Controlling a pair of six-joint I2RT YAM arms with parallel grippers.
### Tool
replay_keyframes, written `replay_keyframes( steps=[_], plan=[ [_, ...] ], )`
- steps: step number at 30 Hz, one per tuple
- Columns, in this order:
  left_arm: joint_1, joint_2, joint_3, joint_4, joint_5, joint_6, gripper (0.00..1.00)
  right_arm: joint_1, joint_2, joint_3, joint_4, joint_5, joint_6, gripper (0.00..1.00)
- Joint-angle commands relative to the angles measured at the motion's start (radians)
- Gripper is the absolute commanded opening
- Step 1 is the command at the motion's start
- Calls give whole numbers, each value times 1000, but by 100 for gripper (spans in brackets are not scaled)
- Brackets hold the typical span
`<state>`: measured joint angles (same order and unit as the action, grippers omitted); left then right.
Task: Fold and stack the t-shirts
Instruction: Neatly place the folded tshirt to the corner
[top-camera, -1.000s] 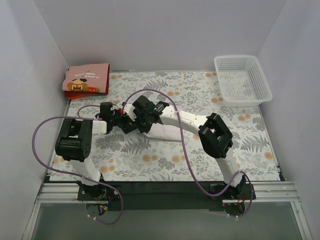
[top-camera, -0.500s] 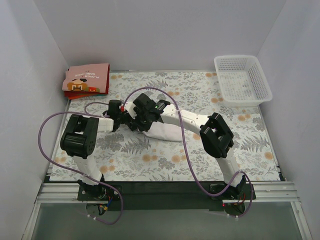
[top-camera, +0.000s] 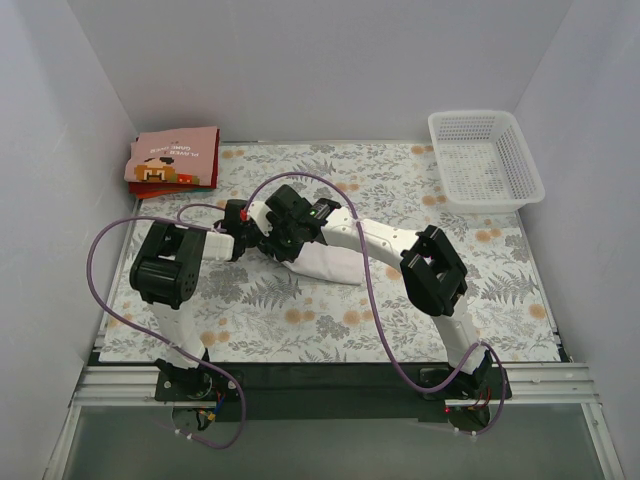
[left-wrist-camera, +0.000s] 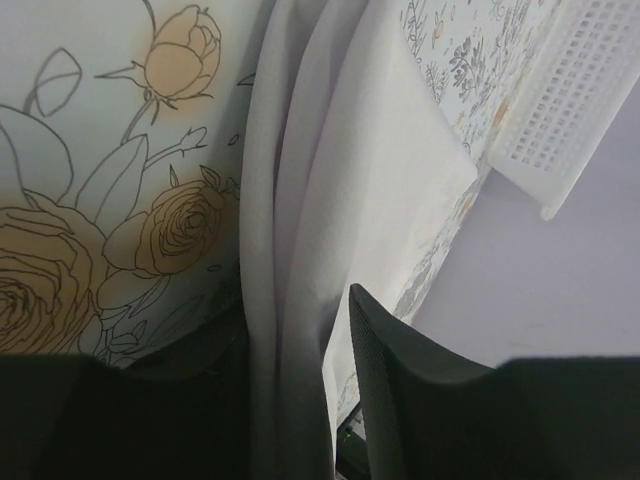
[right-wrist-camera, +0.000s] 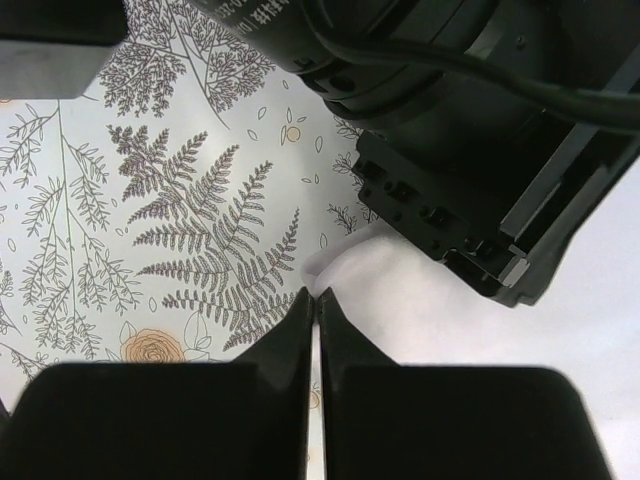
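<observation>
The white t-shirt (top-camera: 335, 262) lies folded into a narrow strip in the middle of the table. My left gripper (top-camera: 248, 238) is at the strip's left end. In the left wrist view (left-wrist-camera: 295, 325) its fingers press a thick fold of the white cloth (left-wrist-camera: 340, 180) from both sides. Just to its right, my right gripper (top-camera: 280, 243) is shut, its tips (right-wrist-camera: 313, 293) pinching a corner of the same shirt (right-wrist-camera: 420, 310). A folded pink t-shirt (top-camera: 172, 158) with a brown pixel figure lies on a red one (top-camera: 165, 188) at the far left corner.
A white lattice basket (top-camera: 485, 158) stands at the far right; its rim shows in the left wrist view (left-wrist-camera: 570, 110). The right arm's black wrist (right-wrist-camera: 450, 120) hangs close above the left gripper. Purple cables loop over both arms. White walls close in the floral table (top-camera: 300, 320).
The left arm has reached right, to the shirt's left end, and its jaws have closed from wide open onto the cloth. The right gripper has stayed put, shut.
</observation>
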<state>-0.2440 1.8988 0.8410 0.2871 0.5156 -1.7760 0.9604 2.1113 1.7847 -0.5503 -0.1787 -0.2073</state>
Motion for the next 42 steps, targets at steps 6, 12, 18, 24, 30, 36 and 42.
replay_keyframes(
  steps=[6,12,18,24,30,36,42],
  plan=[
    [-14,2,154,-337,-184,263,0,-44,-96,12,1,-48,48,30],
    [-12,-6,283,-503,-311,505,0,-166,-209,-80,-8,-90,60,75],
    [3,46,519,-635,-410,749,0,-300,-315,-165,-22,-122,57,92],
    [73,193,877,-816,-402,901,0,-373,-393,-238,-34,-136,40,98],
    [124,328,1179,-951,-436,1012,0,-394,-444,-284,-43,-127,26,98],
    [173,359,1339,-993,-447,1087,0,-404,-455,-307,-48,-140,22,98],
    [189,338,1389,-962,-492,1176,0,-405,-456,-315,-46,-148,22,98]
  ],
)
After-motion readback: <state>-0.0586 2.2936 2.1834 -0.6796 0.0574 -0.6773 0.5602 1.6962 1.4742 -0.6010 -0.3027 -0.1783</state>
